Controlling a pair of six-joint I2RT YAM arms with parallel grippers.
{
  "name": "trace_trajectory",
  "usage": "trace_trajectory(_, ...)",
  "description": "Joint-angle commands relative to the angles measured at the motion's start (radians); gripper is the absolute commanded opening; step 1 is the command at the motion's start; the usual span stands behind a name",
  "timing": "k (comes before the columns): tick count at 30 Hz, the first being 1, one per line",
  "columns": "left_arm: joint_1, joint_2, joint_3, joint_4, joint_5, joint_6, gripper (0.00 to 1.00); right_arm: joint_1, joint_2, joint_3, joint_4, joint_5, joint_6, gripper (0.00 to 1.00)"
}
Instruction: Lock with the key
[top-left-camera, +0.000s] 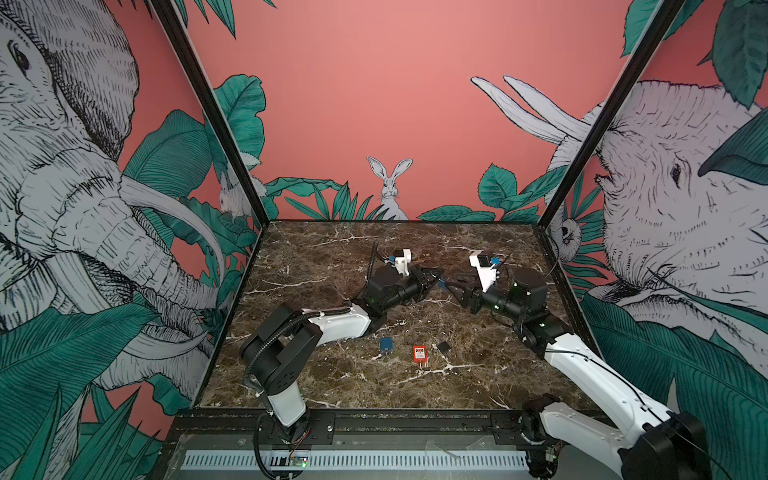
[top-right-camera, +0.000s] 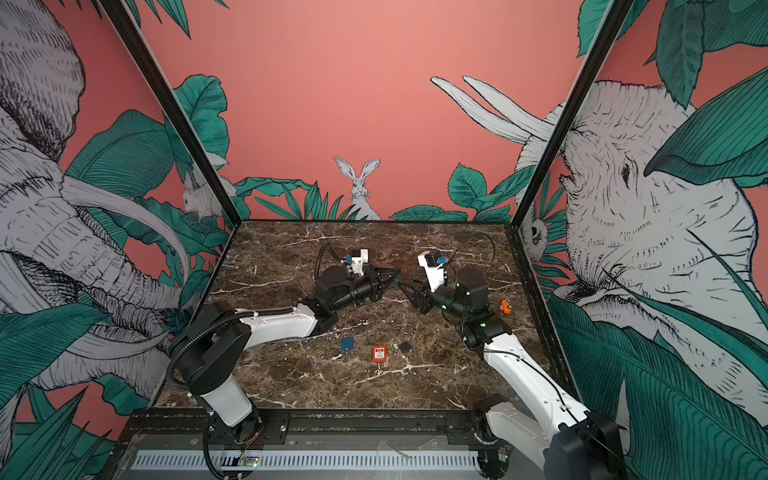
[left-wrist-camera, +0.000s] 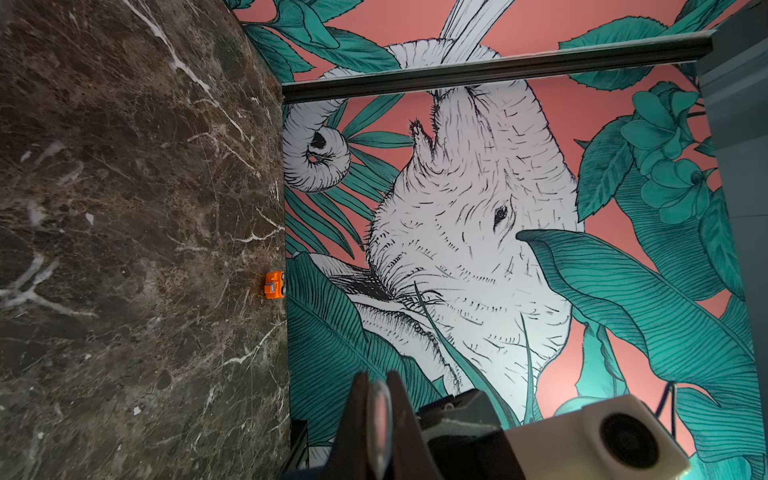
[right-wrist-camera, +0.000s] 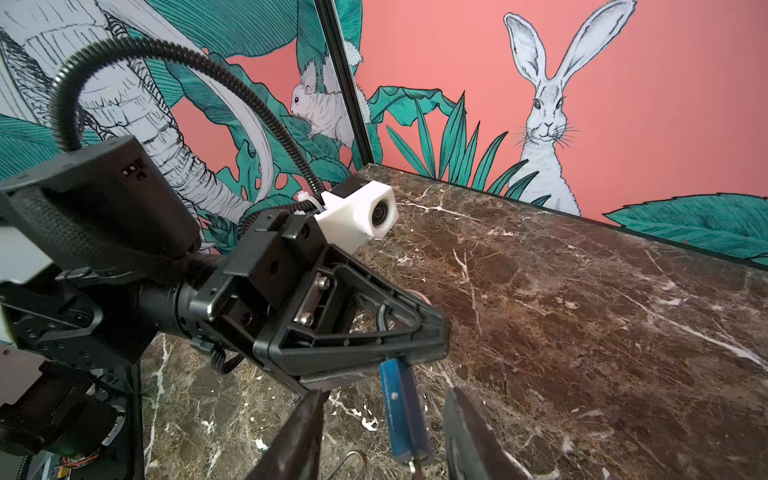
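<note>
Left gripper (top-left-camera: 435, 277) pinches blue lock (right-wrist-camera: 401, 411) by its metal loop (left-wrist-camera: 380, 415); right gripper (right-wrist-camera: 384, 419) jaws spread astride it; orange toy (left-wrist-camera: 274, 284) well apart

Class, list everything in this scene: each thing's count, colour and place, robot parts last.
Table: one, brown marble.
Padlock: one, blue, gripped by the left hand, between fingers of the right hand.
Square item: one, blue, table front middle.
Labelled item: one, red, right of it.
Small square: one, black, further right.
Toy car: one, orange, right table edge.
Left hand: one, black, shut on the padlock's top.
Right hand: one, black, open around the padlock.
</note>
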Motion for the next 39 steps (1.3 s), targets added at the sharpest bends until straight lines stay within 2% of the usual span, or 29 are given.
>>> trace_trajectory(1,-0.008,-0.032,0.043,0.053,0.009,-0.015,0.00,0.002,0.021,-0.010,0.010,-0.031,0.020,0.43)
trace_trajectory(7,-0.009,-0.041,0.051,0.047,0.016,-0.003,0.00,0.004,0.034,-0.018,0.007,-0.001,0.014,0.42)
trace_trajectory(14,-0.010,-0.045,0.050,0.044,0.021,0.004,0.00,0.004,0.050,-0.008,0.007,-0.002,0.025,0.30)
trace_trajectory(19,-0.010,-0.044,0.048,0.061,0.026,-0.001,0.00,0.004,0.068,-0.007,0.025,-0.011,0.039,0.27)
trace_trajectory(24,-0.011,-0.043,0.048,0.060,0.035,0.003,0.00,0.003,0.060,-0.019,0.057,-0.002,0.065,0.16)
trace_trajectory(27,-0.011,-0.043,0.041,0.055,0.040,0.007,0.00,0.002,0.050,-0.024,0.071,-0.005,0.084,0.01)
trace_trajectory(31,-0.009,-0.043,0.020,0.061,0.037,0.028,0.00,0.002,0.021,-0.040,0.084,-0.003,0.108,0.00)
trace_trajectory(34,0.014,-0.059,0.020,0.043,0.063,0.106,0.90,0.001,-0.008,-0.021,0.019,0.005,0.139,0.00)
trace_trajectory(35,0.028,-0.074,0.024,0.010,0.082,0.146,0.97,0.001,-0.013,0.003,-0.046,0.010,0.152,0.00)
trace_trajectory(39,0.094,-0.150,-0.004,-0.111,0.107,0.316,0.98,-0.004,-0.015,0.096,-0.291,-0.040,0.187,0.00)
